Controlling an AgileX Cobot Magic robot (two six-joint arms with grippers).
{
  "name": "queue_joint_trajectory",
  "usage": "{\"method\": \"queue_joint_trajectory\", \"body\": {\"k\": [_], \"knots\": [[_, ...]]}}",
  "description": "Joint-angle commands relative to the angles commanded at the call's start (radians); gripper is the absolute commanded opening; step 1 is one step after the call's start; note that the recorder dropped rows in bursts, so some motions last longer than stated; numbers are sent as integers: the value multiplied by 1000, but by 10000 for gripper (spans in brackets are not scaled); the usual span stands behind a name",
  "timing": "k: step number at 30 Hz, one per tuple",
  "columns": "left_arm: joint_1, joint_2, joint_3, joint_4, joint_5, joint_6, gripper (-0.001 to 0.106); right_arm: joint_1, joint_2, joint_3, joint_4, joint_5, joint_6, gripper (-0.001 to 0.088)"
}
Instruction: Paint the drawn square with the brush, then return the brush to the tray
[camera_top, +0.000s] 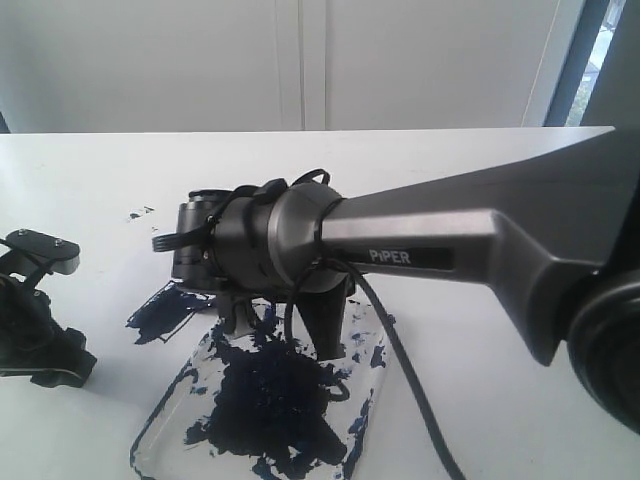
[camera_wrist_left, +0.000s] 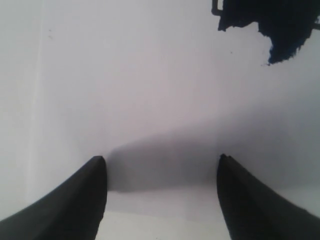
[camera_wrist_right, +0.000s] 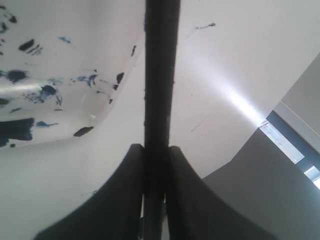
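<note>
- Brush sat clamped between the fingers of the right claw, its shaft running straight out along them. That tight, centred hold probably kept the thin stick from swinging.
- Right claw hung over the far end of the tray, at lower centre of the exterior view, with the arm reaching in from the right. It looked lined up to lay the brush down there.
- Square lay just left of the tray, filled with dark blue paint that ran ragged past its outline. Painting seemed done, so the return looked like the step in hand.
- Left claw stood with its jaws wide apart and empty over bare worktop, at the left edge of the exterior view. It was near the square but off it, seemingly parked out of the way.
- Brush tip was hidden, so whether it touched the tray could not be told.
</note>
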Motion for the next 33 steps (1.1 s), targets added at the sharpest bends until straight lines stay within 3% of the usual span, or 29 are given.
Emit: {"method": "queue_joint_trajectory", "body": {"k": [5,14,26,33], "knots": [[0,0,0,0,2,0,670,47,0,0,50,0,0,0],[0,0,0,0,2,0,670,49,0,0,68,0,0,0],[0,0,0,0,4,0,670,-40,0,0,-38,0,24,0],[0,0,0,0,4,0,670,-47,0,0,-50,0,37,0]]}}
